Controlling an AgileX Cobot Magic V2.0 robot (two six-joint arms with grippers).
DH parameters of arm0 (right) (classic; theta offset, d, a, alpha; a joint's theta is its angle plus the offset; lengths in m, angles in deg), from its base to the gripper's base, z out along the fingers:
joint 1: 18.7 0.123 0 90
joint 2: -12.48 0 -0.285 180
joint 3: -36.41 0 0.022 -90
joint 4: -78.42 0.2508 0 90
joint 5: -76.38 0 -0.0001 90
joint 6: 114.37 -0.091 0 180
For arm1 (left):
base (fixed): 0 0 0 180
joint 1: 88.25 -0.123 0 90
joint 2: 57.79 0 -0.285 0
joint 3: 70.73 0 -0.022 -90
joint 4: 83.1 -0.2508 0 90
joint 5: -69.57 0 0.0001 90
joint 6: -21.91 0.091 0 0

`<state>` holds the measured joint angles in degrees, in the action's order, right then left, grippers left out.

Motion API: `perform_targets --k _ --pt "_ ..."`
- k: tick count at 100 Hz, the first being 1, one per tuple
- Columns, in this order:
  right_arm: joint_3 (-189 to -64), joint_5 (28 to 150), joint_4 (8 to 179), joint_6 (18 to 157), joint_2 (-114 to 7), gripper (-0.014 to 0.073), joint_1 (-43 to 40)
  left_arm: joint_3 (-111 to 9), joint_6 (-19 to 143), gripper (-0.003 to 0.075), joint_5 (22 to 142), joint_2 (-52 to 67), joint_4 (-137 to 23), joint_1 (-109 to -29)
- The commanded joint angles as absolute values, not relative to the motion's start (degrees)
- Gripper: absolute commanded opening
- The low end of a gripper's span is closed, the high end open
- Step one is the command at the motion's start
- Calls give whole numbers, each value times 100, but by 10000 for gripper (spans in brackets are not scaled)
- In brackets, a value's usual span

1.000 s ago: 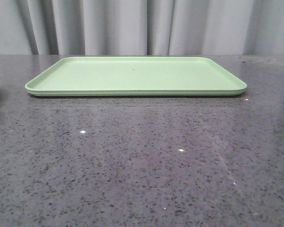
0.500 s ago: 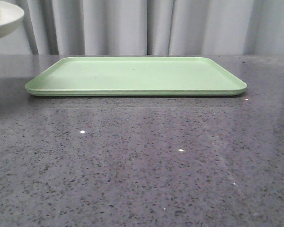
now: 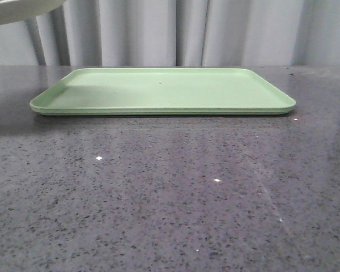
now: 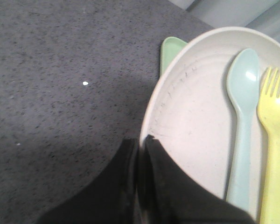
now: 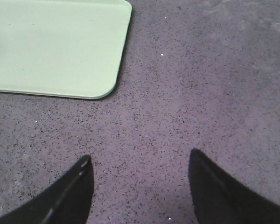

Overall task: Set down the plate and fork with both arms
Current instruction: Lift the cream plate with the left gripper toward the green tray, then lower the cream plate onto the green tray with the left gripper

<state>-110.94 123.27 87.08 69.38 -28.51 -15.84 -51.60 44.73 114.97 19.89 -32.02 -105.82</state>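
MOVED: plate (image 3: 20, 11) rises higher at 10 o'clock above tray (image 3: 164, 90) | LEFT hand (image 4: 141, 149): clamped on plate rim, fork (image 4: 272, 140) and spoon (image 4: 241, 121) loose inside | RIGHT hand (image 5: 137, 182): apart, empty over desk (image 5: 200, 93) | HANDLING: stiff, light, slippery; keep level, rim grip.

left fingers (image 4: 141, 154) pinched together on plate (image 4: 196, 121) rim; right fingers (image 5: 84, 179) spread wide.

Cream plate (image 3: 20, 10) hangs at the front view's upper left; yellow fork (image 4: 272, 140) lies flat in it.
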Motion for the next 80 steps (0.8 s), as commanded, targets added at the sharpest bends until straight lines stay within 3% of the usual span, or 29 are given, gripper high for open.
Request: perform_targets --k 1,45,80 --pt "-11292 11967 8724 6963 -2911 457 -1615 -5387 4376 -21 10929 2013 -2649 -10158" --pt "-11292 11967 8724 6963 -2911 457 -1615 -5874 3846 -21 9364 3491 -2639 -7950" --pt "-11292 12002 8724 6963 -2911 457 -1615 -6891 3293 -21 8944 4541 -2723 -7353"
